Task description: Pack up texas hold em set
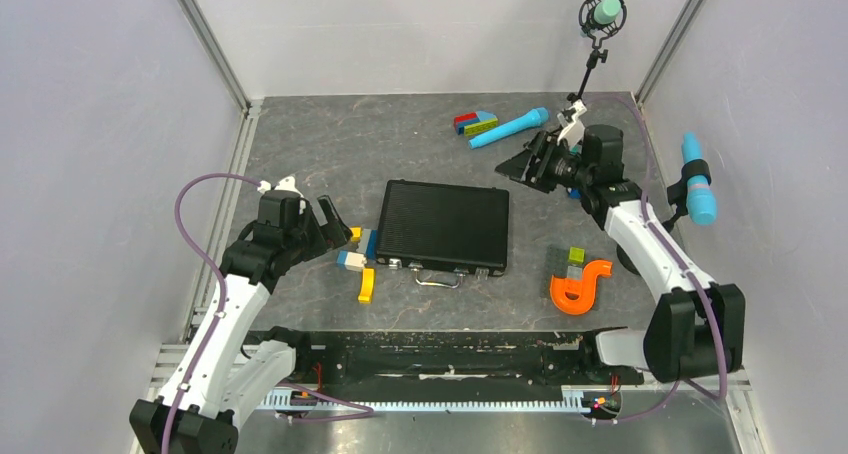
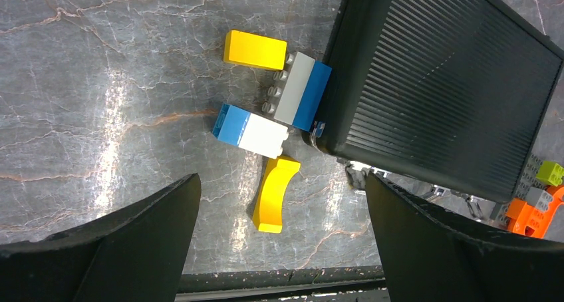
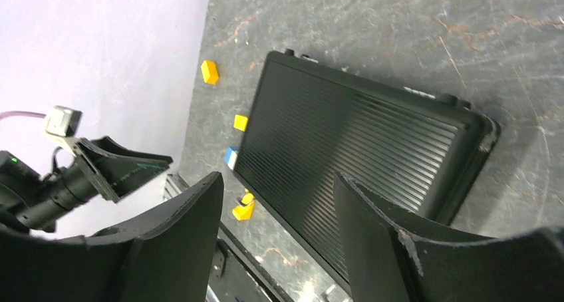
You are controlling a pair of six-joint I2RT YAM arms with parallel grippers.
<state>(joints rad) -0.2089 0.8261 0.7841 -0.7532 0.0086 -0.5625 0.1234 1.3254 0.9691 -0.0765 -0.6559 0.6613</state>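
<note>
Your left hand [image 1: 325, 222] and right hand [image 1: 530, 164] both gape empty; the shut briefcase [image 1: 445, 224] looks rigid, probably heavy, so take its handle [image 1: 440, 280].

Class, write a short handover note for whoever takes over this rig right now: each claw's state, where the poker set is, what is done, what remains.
Left claw: open, empty, over the toy blocks left of the briefcase.
Right claw: open, empty, raised beyond the case's far right corner.
Briefcase: flat at table centre, lid down, handle toward the arms.
Done: lid closed; no chips or cards visible outside it.
Left: check the silver latches; whether they are fastened cannot be told.
</note>
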